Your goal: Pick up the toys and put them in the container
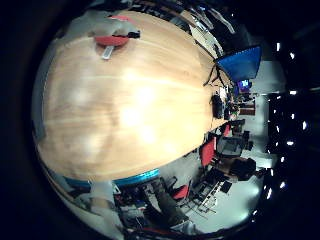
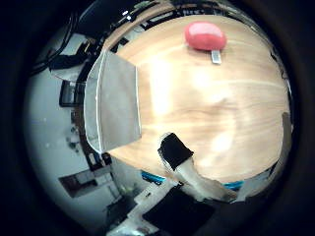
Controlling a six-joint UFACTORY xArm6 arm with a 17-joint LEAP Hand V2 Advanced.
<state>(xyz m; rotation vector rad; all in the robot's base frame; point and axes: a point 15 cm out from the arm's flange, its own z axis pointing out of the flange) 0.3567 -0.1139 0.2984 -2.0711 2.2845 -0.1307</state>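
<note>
Only a bit of the hand point(image 2: 179, 160) is seen in the thumb side view: a black-tipped white finger reaching in over the near edge of the table, with nothing held by it. Whether the fingers are spread wide or curled can't really be told from so little. No contact with anything is seen.

Below the palm, a wooden table point(image 2: 197, 108) is spread out, pale and mostly bare. A grey container point(image 2: 115, 105), rectangular with a light rim, is sat on the table near one edge, fairly close to that finger but apart from it. It looks empty.

A red toy point(image 2: 205, 35), rounded and squashy-looking with a small white tag sticking out, is parked across the table, well apart from both the container and the hand. Office chairs point(image 1: 207, 152) in red are seen on the floor beyond the table.
</note>
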